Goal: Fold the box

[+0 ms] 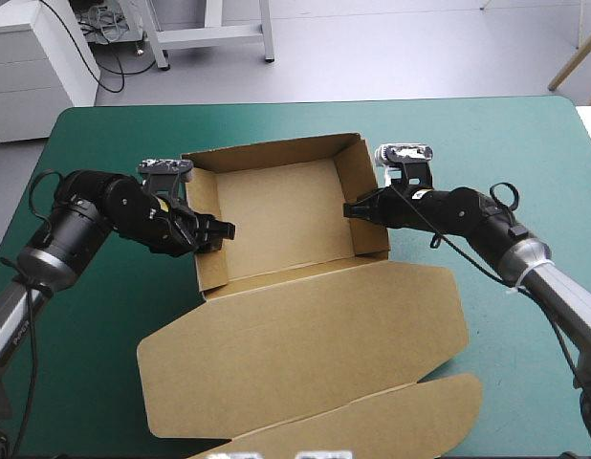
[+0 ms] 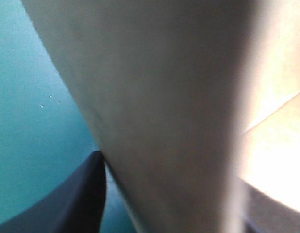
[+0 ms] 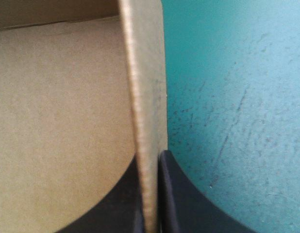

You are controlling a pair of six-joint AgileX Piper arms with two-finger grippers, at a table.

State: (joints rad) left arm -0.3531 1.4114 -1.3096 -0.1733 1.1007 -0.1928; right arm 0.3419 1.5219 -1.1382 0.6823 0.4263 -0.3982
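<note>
The brown box (image 1: 276, 212) stands as an open tray in the middle of the table, its walls raised and its lid (image 1: 305, 335) lying flat toward the front. My left gripper (image 1: 217, 231) is partly open around the tray's left wall (image 2: 169, 97), which fills the left wrist view between the black fingers (image 2: 84, 194). Opposite it, my right gripper (image 1: 359, 209) is shut on the right wall (image 3: 146, 97); the right wrist view shows that wall's edge pinched between the fingers (image 3: 176, 199), with the tray floor (image 3: 58, 121) on one side.
The lid's long front flap (image 1: 372, 421) reaches the table's front edge. Bare teal-green cover (image 1: 506, 143) lies right of the box and along the far edge.
</note>
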